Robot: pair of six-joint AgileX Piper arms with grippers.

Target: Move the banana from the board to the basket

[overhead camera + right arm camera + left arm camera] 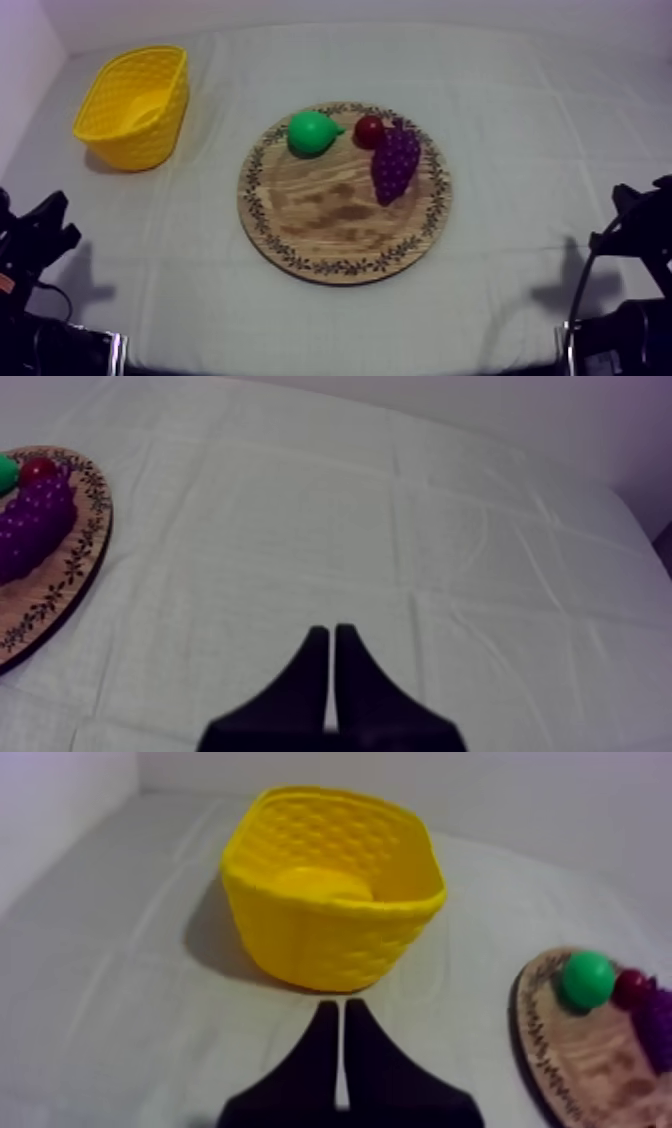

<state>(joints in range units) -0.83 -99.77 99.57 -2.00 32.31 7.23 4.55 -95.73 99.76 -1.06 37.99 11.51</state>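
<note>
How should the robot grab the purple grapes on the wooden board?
Probably from straight above, pinching across the bunch's narrow width near its middle. The grapes lie flat and lengthwise on the board, with free space along both long sides. The small red fruit sits close by the far end, so stay clear of that end.

I log basket [140, 145] far left, banana [150, 106] in it. Board [340, 222] centre; on its far part pear [311, 133] left, small red fruit [369, 131] middle, grapes [395, 163] right.
</note>
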